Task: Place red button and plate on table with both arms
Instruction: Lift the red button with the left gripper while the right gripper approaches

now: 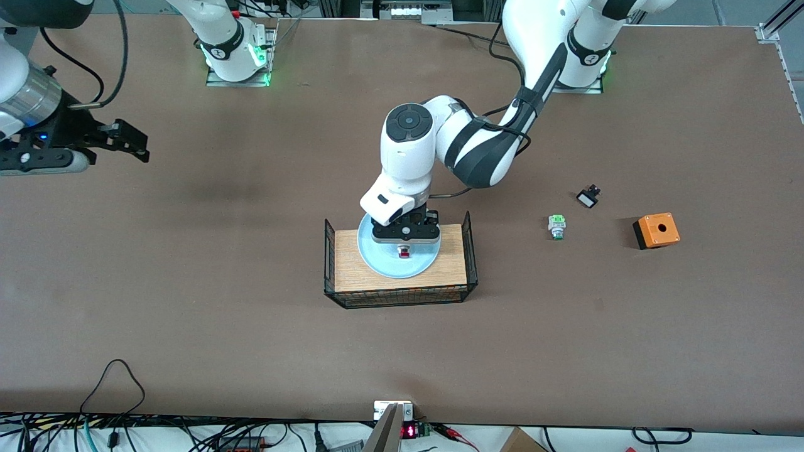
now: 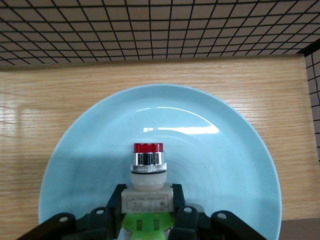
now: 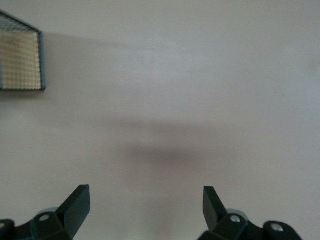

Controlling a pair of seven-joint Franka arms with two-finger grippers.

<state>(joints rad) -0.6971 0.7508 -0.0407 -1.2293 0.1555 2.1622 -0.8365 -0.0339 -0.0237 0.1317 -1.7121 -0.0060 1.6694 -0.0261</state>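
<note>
The pale blue plate [image 1: 384,261] lies on the wooden top of a wire-sided rack at the middle of the brown table [image 1: 188,295]. My left gripper [image 1: 405,247] is down over the plate, shut on the white body of the red button [image 1: 405,253]. In the left wrist view the red button [image 2: 148,162] sits between the fingers of my left gripper [image 2: 148,190], its red cap pointing out over the plate [image 2: 225,150]. I cannot tell whether the button touches the plate. My right gripper [image 1: 133,142] moves open and empty over bare table at the right arm's end, also seen in the right wrist view [image 3: 146,195].
The wire-sided rack [image 1: 352,267] shows in the left wrist view [image 2: 45,105] and the right wrist view [image 3: 20,60]. Toward the left arm's end lie a green switch with no red cap [image 1: 556,226], a small black part [image 1: 588,198] and an orange box with a hole [image 1: 656,230].
</note>
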